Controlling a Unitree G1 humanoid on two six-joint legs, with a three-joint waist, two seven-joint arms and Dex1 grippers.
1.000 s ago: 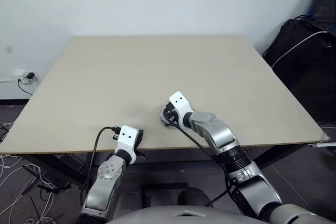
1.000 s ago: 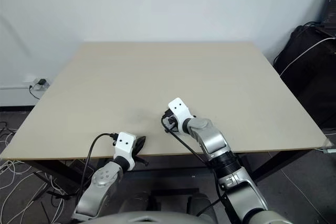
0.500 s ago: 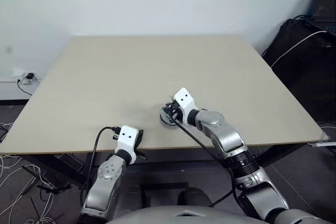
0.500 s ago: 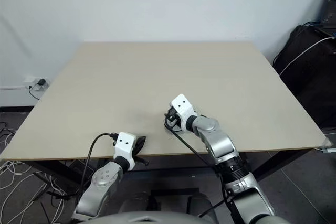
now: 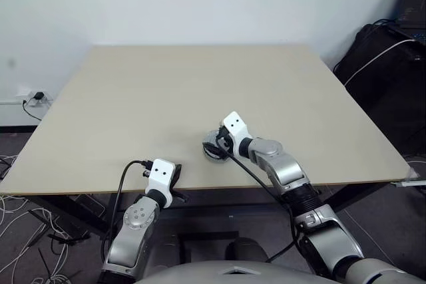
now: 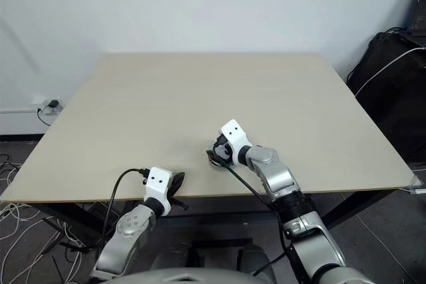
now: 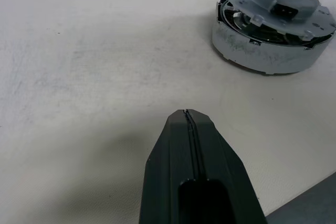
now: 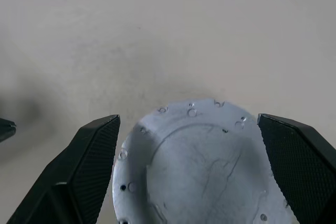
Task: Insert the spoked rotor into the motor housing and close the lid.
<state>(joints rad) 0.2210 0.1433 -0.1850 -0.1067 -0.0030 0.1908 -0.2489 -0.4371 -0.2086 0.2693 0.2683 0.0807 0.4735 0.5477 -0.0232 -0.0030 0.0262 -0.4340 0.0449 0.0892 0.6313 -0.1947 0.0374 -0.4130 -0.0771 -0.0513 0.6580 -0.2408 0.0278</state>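
- The motor housing (image 7: 270, 45) sits on the pale bench (image 5: 166, 98), near its front edge and a little right of the middle.
- The lid (image 8: 205, 166) lies on top of the housing, plain grey face up; in the left wrist view it looks slightly tilted, with a gap showing under its rim.
- The right gripper (image 8: 191, 145) hovers at the lid, fingers (image 8: 89, 166) spread wide to either side of it, gripping nothing.
- The left gripper (image 7: 187, 116) rests near the bench's front edge, fingers pressed together and empty, well apart from the housing.
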